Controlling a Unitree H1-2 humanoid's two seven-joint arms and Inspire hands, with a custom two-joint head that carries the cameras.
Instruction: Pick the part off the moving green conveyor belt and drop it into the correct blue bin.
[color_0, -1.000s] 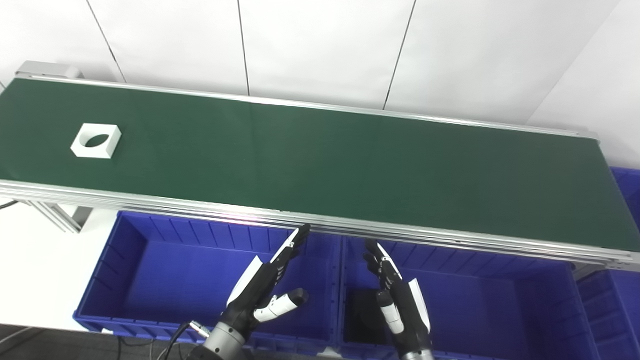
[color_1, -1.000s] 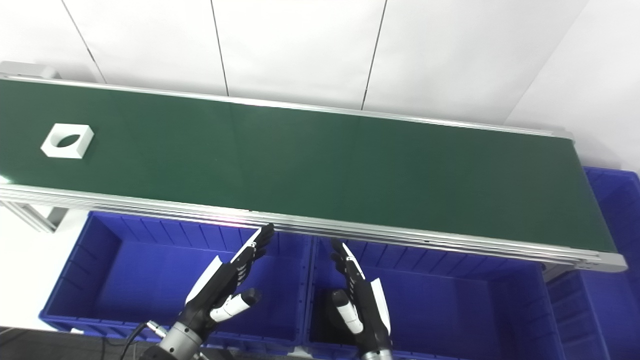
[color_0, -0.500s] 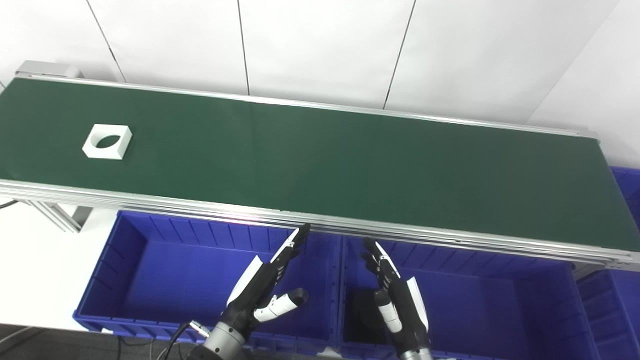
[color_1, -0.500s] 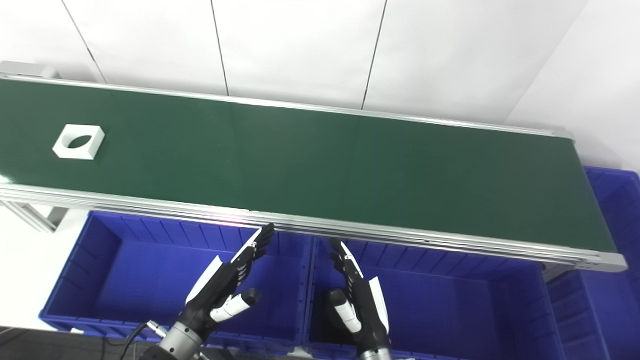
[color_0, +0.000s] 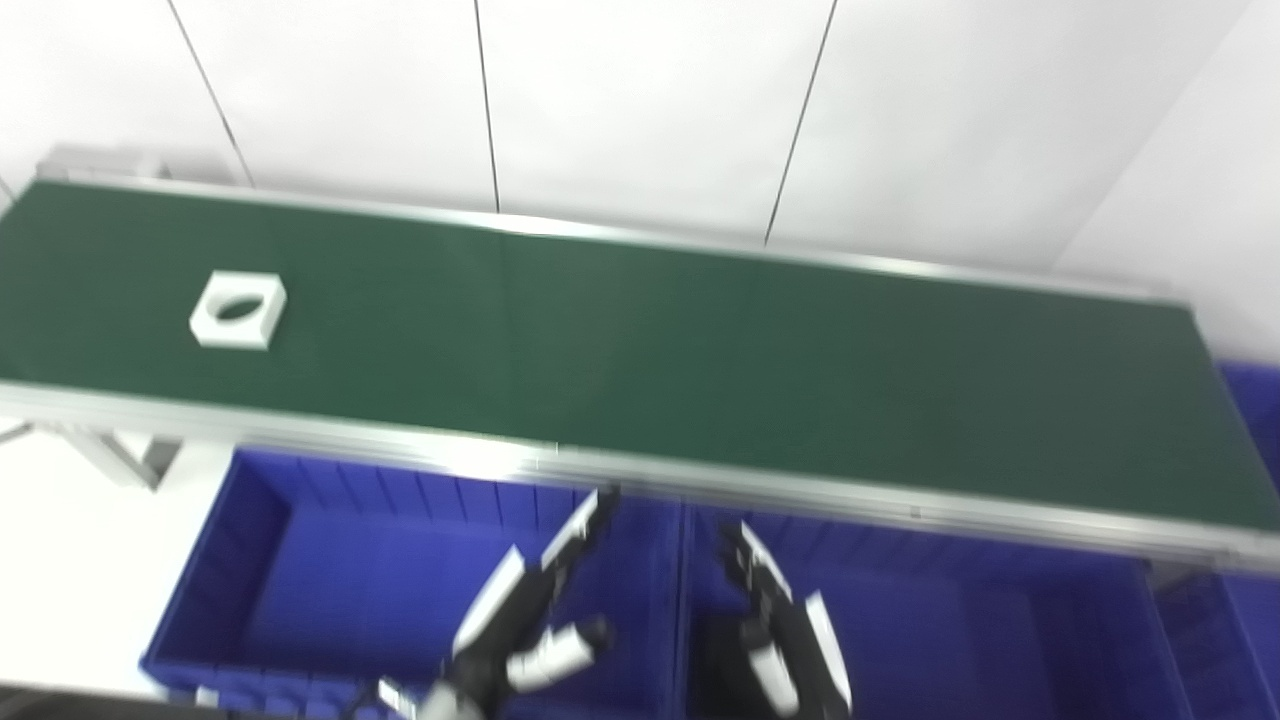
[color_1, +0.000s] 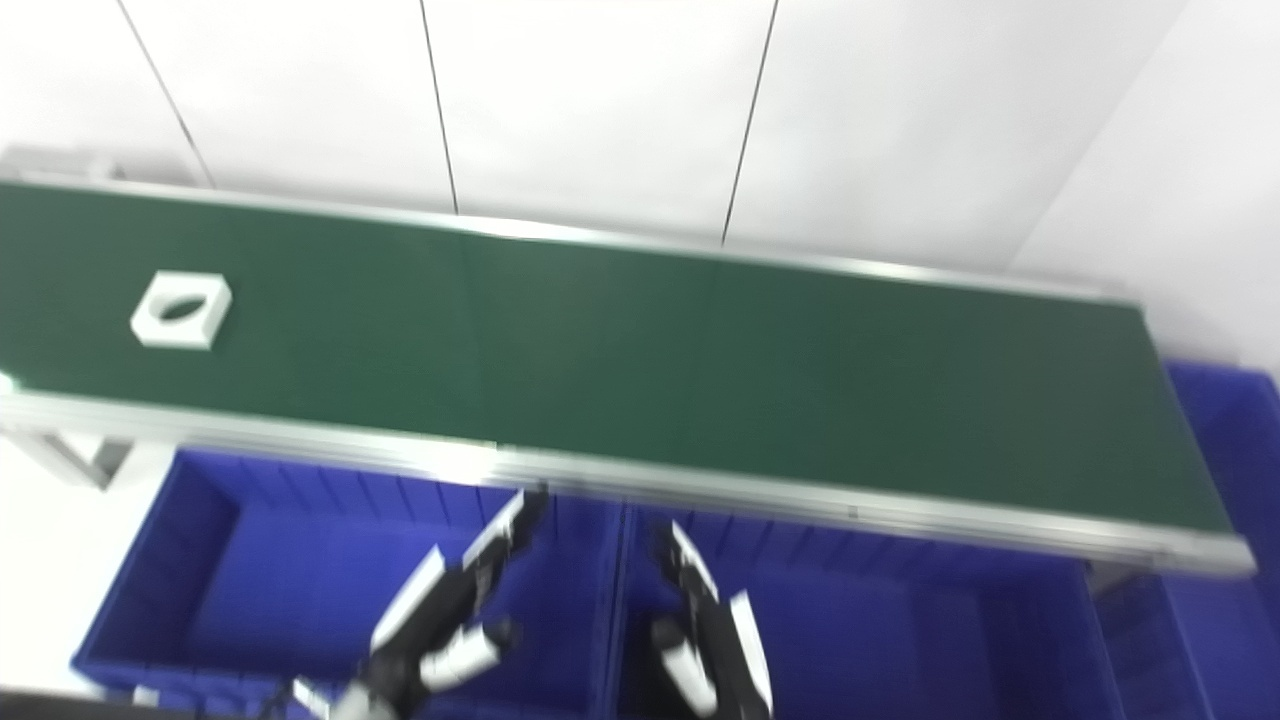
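White part (color_0: 238, 310) lies far from left hand (color_0: 530, 610).

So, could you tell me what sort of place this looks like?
Probably a factory-style sorting cell or test lab: a green conveyor belt carries a white square part, with blue bins below its near edge and plain white wall panels behind.

The black, slender-fingered left hand (color_0: 530, 620) carries a white plate along its back and a white sleeve around the thumb, whose tip is black. The matching black right hand (color_0: 780, 640) bears the same white back plate, and its thumb also shows a white segment. Both are motion-blurred, so screws and markings cannot be made out. A pale, metallic-looking wrist piece shows below the left hand at the picture's bottom edge.
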